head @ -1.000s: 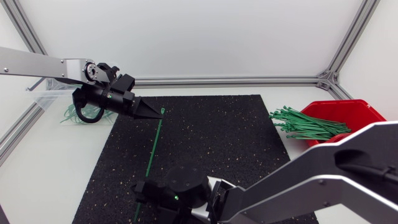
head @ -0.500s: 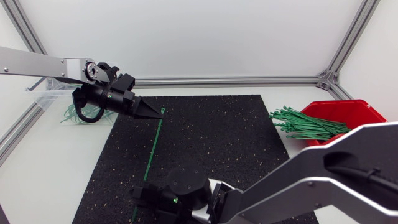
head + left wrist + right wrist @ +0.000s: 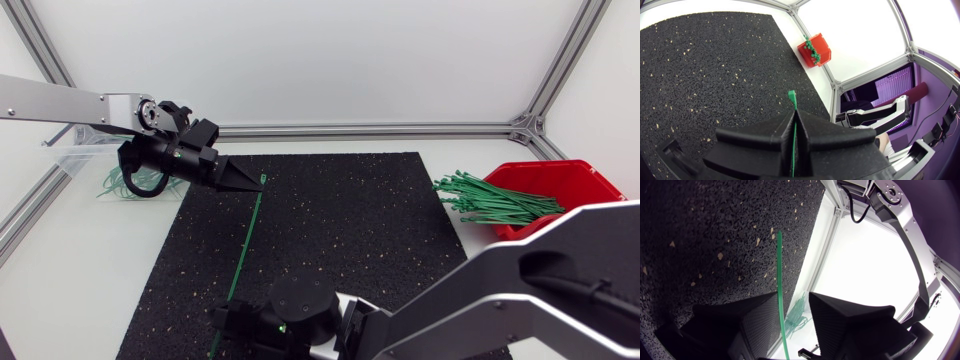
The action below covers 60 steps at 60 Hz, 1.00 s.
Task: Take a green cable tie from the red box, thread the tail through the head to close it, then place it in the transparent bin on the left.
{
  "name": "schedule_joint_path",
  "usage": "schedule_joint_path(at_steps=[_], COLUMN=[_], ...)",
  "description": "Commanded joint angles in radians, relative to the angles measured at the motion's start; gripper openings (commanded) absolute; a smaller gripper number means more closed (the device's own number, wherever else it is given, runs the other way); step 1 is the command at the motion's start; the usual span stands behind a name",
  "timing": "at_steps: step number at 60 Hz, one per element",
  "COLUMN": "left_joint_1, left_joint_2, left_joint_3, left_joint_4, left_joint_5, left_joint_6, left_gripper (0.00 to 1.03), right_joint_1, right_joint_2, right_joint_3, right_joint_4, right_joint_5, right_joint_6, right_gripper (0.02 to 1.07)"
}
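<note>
My left gripper [image 3: 250, 182] is shut on a straight green cable tie [image 3: 245, 240] near its head, over the far left part of the black mat [image 3: 340, 230]. In the left wrist view the tie's end [image 3: 792, 99] pokes out past the closed left gripper [image 3: 794, 114]. The tie slants down toward the mat's front edge, where my right gripper [image 3: 222, 318] is at its tail. In the right wrist view the tie [image 3: 780, 270] runs along one finger of the right gripper [image 3: 792, 297], with a gap to the other finger. The red box [image 3: 560, 180] holds a bundle of green ties [image 3: 495, 200].
The transparent bin [image 3: 75, 155] stands at the far left, with looped green ties [image 3: 125, 185] beside my left arm. The red box [image 3: 815, 50] sits by the right frame posts. Metal frame rails border the table.
My right gripper has shifted a little toward the front edge along the tie's tail. My left arm and the tie's head have stayed put.
</note>
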Motion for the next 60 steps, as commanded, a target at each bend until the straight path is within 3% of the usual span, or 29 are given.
schedule_joint_path(at_steps=[1, 7, 18, 27, 60], left_joint_1=[0.000, 0.003, 0.007, 0.014, 0.014], left_joint_2=[0.027, 0.029, 0.050, 0.069, 0.038], left_joint_3=[0.026, 0.027, 0.024, 0.027, 0.021], left_joint_4=[-0.017, -0.016, -0.016, -0.016, -0.019], left_joint_5=[-0.002, 0.000, 0.018, 0.060, 0.075], left_joint_6=[0.024, 0.024, 0.028, 0.028, 0.031], left_gripper=[0.04, 0.04, 0.04, 0.04, 0.04], right_joint_1=[0.017, 0.015, 0.002, 0.000, -0.070], right_joint_2=[0.022, 0.019, 0.018, 0.021, -0.007], right_joint_3=[-0.040, -0.045, -0.055, -0.054, -0.042], right_joint_4=[-0.013, -0.009, 0.000, 0.009, 0.017], right_joint_5=[-0.007, -0.009, -0.018, -0.019, -0.050], right_joint_6=[-0.015, -0.015, -0.012, -0.011, 0.002], right_gripper=[0.47, 0.43, 0.16, 0.15, 0.08])
